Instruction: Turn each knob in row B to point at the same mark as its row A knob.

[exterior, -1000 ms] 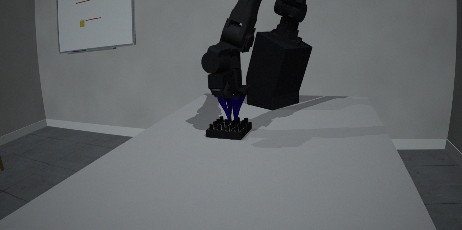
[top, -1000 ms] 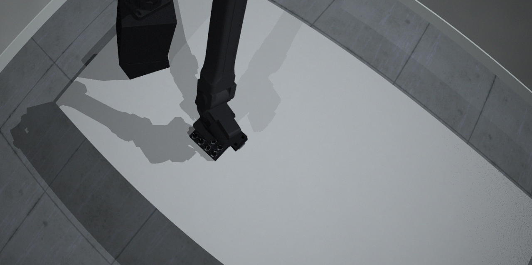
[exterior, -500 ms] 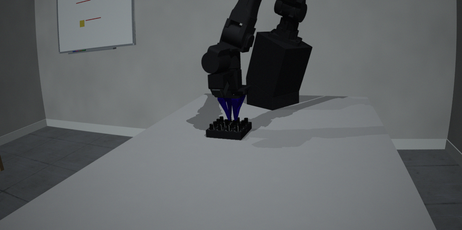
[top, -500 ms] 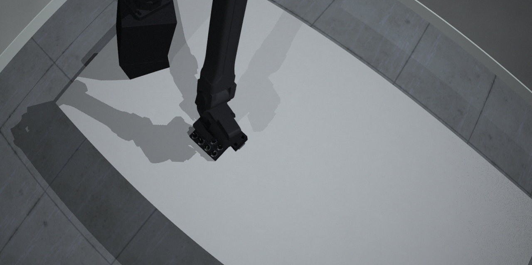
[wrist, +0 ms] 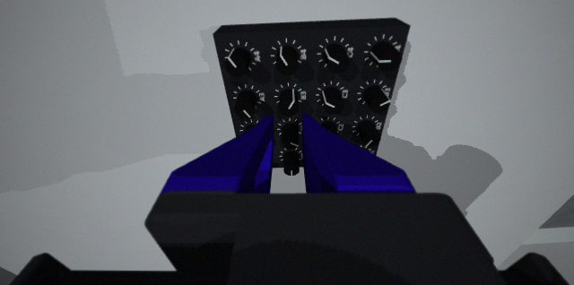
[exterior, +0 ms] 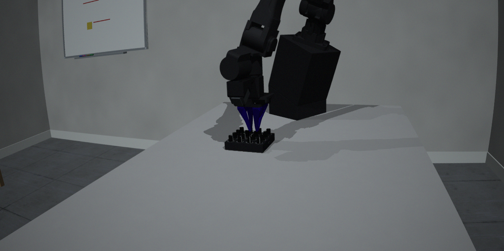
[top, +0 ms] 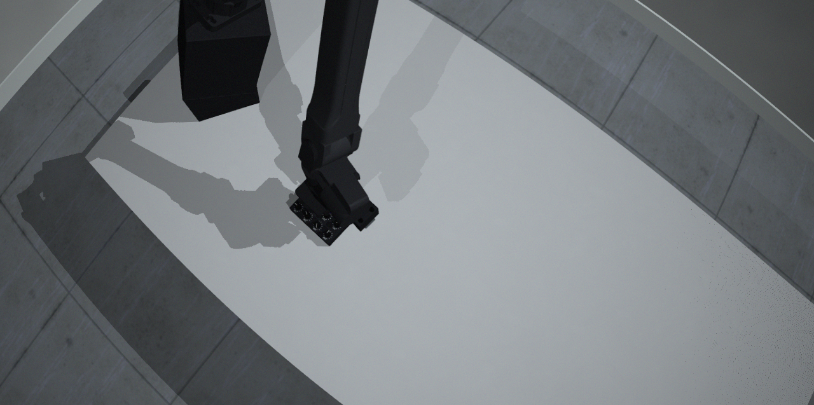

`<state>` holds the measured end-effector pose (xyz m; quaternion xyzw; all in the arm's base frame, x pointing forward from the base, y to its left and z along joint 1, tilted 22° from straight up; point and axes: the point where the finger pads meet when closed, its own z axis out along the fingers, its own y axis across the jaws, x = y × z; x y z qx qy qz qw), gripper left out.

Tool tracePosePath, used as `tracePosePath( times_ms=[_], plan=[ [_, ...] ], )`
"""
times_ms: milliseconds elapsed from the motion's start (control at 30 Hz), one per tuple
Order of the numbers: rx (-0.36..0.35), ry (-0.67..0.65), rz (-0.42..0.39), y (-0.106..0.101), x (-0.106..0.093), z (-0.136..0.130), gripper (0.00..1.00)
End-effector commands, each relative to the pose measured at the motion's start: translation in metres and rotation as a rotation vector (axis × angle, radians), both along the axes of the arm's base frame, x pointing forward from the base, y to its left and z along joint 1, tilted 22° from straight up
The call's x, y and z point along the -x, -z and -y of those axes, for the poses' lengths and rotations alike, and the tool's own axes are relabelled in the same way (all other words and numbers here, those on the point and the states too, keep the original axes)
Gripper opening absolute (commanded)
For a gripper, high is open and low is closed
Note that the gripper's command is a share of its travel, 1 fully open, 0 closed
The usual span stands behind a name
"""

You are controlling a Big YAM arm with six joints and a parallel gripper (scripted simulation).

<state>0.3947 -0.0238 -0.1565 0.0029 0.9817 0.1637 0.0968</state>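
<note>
The black knob box (top: 311,225) (exterior: 243,146) (wrist: 309,26) stands on the table. In the wrist view its rear is at the left. A4 (wrist: 238,64) and B4 (wrist: 285,60) both point up-left. A3 (wrist: 244,105) points down-right, B3 (wrist: 288,102) up-right. B2 (wrist: 291,134) points right and slightly down, B1 (wrist: 291,166) down. A2 is mostly hidden by the left finger, A1 fully. My gripper (exterior: 254,131) (wrist: 288,123) is open a narrow gap, with its blue fingertips low over the box. B1 and B2 show between the fingers, with nothing gripped.
Rows C and D fill the right side of the box in the wrist view, beside row B; C3 (wrist: 332,99) and D3 (wrist: 376,97) show there, and C1 is hidden. The arm's black pedestal (top: 222,61) (exterior: 302,80) stands on the white table (top: 483,231) (exterior: 246,196) behind the box.
</note>
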Motion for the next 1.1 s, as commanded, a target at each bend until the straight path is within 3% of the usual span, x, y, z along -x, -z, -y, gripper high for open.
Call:
tracePosePath(
  times_ms=[0,1067],
  plan=[
    [0.007,0.005,0.012,0.0004,-0.0015,0.0049,0.18],
    [0.007,0.006,0.009,0.0013,-0.0046,0.0077,0.18]
  ],
)
